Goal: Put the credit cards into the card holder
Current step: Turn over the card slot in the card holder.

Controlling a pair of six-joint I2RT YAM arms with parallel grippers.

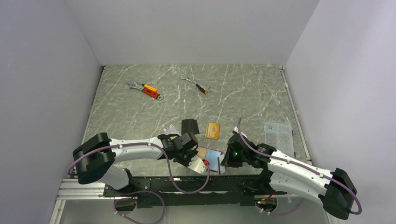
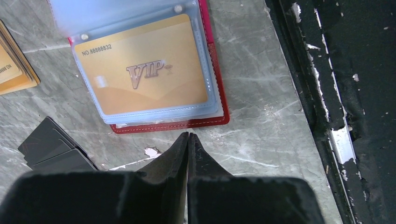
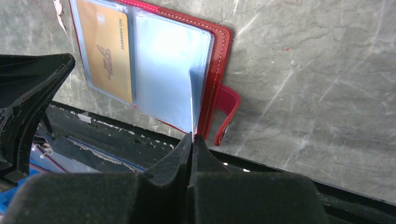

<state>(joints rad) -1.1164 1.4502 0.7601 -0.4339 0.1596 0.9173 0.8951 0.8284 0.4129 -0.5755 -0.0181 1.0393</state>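
Left gripper (image 2: 188, 136): jaws pressed together, nothing between them, tips hanging just off the left side of the card holder (image 2: 168, 126) and clear of it.

Right gripper (image 3: 192, 136): jaws closed in a pinch on a pale card, held on edge over the right-hand part of the open card holder.

Card holder: red, lying open and flat on the table (image 1: 243, 93) at its near edge, between the two grippers. Its clear blue-grey pockets face up. The snap tab (image 3: 227, 109) juts out from the right side.

Gold card (image 2: 140, 65): one piece marked VIP, seated fully inside the left-hand pocket, printed face up.

Gold cards, loose (image 2: 11, 70): a small stack flat on the table, just beyond the far side of the holder, not touching it.

Black cards (image 2: 51, 149): a fanned stack flat on the table, left of the gold stack and apart from the holder.

Pale grey card (image 1: 169, 129): lies left of the black cards, too small for detail.

Wrenches: two with orange handles, the larger (image 1: 145, 89) far left and the smaller (image 1: 198, 86) far centre, well apart from the cards.

Clear plastic box (image 1: 279, 134): lies on the right side of the table.

Black rail (image 2: 364, 70): runs along the near table edge, scuffed white in places.
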